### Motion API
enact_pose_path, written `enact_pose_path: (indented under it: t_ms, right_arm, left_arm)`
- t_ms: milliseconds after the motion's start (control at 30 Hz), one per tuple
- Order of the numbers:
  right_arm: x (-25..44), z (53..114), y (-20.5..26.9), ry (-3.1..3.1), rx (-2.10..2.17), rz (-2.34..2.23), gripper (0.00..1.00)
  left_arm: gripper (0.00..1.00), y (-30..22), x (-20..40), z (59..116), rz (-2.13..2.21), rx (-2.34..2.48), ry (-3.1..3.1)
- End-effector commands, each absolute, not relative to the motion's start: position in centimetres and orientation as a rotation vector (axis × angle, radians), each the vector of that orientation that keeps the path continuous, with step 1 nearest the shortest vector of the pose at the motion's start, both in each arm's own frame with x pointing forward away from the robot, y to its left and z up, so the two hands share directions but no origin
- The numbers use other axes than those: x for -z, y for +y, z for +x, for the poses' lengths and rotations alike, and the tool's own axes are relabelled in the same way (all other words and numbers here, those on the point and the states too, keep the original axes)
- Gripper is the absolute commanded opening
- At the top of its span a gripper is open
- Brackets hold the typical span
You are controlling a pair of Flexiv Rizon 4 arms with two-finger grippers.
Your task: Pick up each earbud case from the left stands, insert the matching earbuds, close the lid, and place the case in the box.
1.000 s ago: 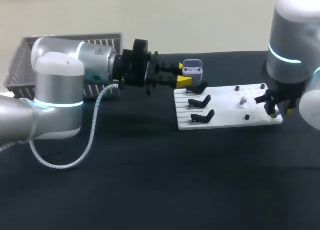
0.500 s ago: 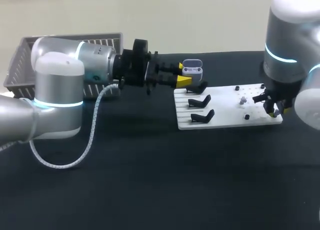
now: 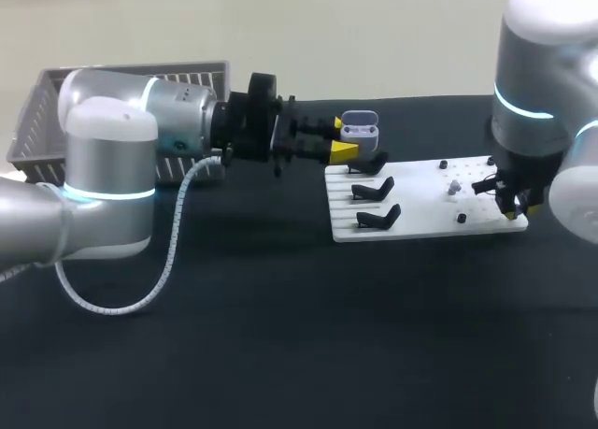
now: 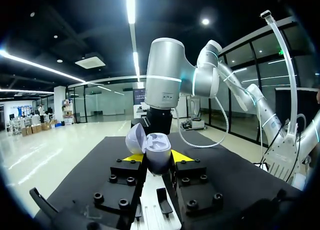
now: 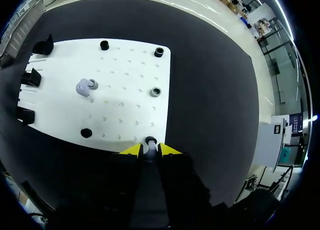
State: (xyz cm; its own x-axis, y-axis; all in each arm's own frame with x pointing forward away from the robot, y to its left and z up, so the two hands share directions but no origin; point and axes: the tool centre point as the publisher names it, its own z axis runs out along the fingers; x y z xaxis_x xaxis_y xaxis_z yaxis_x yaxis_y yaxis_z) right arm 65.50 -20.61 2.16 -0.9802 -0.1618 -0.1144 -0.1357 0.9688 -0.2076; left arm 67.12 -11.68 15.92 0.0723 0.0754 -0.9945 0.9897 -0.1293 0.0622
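Both grippers are loaded: left gripper (image 4: 157, 157) clamps the open earbud case (image 4: 152, 151) between its fingers, above the white board (image 5: 125, 94) at its stand end; right gripper (image 5: 150, 149), narrow, pinches an earbud (image 5: 150, 146) at the board's corner

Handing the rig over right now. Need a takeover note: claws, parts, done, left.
Left claw: shut on the open lilac plastic earbud case, held above the stand end of the white plastic board.
Right claw: shut on a small pale earbud at the board's corner.
A second pale earbud lies on the board. The three black stands are empty.
Done: case lifted, lid open.
Left: insert both earbuds, close the lid, place the case in the grey slatted box.
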Motion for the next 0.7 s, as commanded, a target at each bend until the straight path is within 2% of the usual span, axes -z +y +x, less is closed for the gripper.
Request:
enact_pose_path:
  t_ms: [33,333,700]
  right_arm:
    - [-2.3,65.1,-20.5,2.978,0.311,-0.222,0.00]
    - [-6.2,63.3,-19.1,2.948,0.337,-0.165,0.00]
    - [-14.4,62.2,-13.4,2.955,0.183,-0.082,0.00]
  left_arm:
    - [0.00,-11.6,-15.8,67.0,1.390,1.209,1.152]
    - [0.00,-11.6,-15.8,67.0,1.390,1.209,1.152]
    - [0.00,-11.6,-15.8,67.0,1.390,1.209,1.152]
